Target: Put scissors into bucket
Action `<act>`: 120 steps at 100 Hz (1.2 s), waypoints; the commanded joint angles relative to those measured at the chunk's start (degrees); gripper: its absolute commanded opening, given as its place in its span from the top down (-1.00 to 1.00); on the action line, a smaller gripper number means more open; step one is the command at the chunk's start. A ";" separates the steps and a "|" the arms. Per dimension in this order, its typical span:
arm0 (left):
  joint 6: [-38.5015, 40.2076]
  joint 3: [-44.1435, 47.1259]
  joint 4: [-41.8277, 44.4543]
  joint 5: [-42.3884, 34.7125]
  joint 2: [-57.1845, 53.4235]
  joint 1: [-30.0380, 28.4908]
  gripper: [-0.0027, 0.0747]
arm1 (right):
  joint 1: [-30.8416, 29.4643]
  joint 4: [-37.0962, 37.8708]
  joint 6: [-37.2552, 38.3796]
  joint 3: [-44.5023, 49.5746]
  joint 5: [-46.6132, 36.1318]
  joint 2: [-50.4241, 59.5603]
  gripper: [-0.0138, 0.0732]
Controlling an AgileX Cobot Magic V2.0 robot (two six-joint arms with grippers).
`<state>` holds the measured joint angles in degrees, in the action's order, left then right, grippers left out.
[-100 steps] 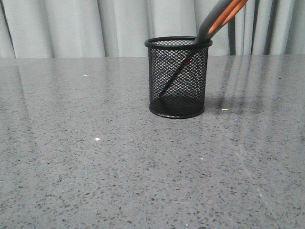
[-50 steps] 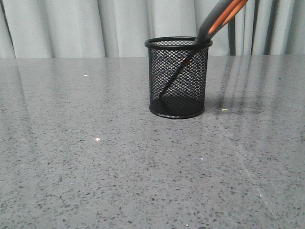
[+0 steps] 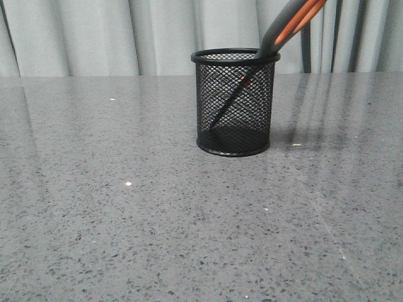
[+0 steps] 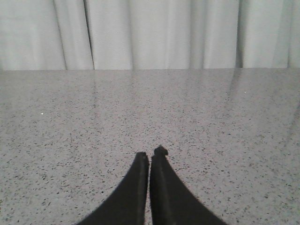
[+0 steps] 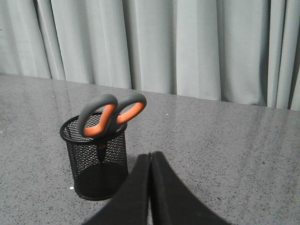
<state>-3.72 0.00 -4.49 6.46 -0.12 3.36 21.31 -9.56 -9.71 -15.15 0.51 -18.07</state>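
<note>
Right gripper (image 5: 150,157): your black fingers are pressed together, holding nothing. Left gripper (image 4: 150,157): same, tips closed on themselves over bare tabletop, nothing near them.

Just beyond the right fingertips and off to one side stands the small black wire-mesh cylindrical bucket (image 5: 95,159), upright, apart from the gripper. The scissors with dark grey handles lined orange (image 5: 110,115) are already in it: blades down inside the mesh, slanting from the base up to the rim, handle loops sticking out above and leaning on the rolled edge.

Judgement: placing step looks done; the task reads as complete or at its very end. The next move calls for little, only keeping both arms clear of the protruding handles, since a nudge there could tip the light bucket.

Surface: speckled grey stone-look table (image 3: 126,220), glossy, showing streaked reflections, a few pale specks.

Farthest: pale grey-green pleated curtain (image 5: 197,47) across the whole background.
</note>
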 commanded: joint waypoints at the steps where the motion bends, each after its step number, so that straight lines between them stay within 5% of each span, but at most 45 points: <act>1: 0.70 2.32 -0.02 -4.15 -1.61 -0.23 0.98 | -0.12 -0.04 -0.16 -1.63 -4.80 -0.56 0.81; 47: 0.70 2.32 -0.02 -4.15 -1.61 -0.23 0.98 | -0.41 1.47 -0.16 -0.80 -4.96 -0.69 0.81; 74: 0.70 2.32 -0.02 -4.15 -1.61 -0.23 0.98 | -12.99 3.86 -0.02 5.59 -5.49 2.90 0.81; 97: 0.70 2.32 -0.02 -4.15 -1.61 -0.23 0.98 | -16.70 6.94 3.56 15.63 -4.98 14.57 0.81; 120: 0.70 2.32 -0.02 -4.25 -1.61 -0.23 0.98 | -17.86 9.56 6.18 16.28 8.63 19.95 0.81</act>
<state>-3.63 0.00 -4.49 6.71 -0.12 3.36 3.86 -1.27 -4.05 0.80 9.30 0.44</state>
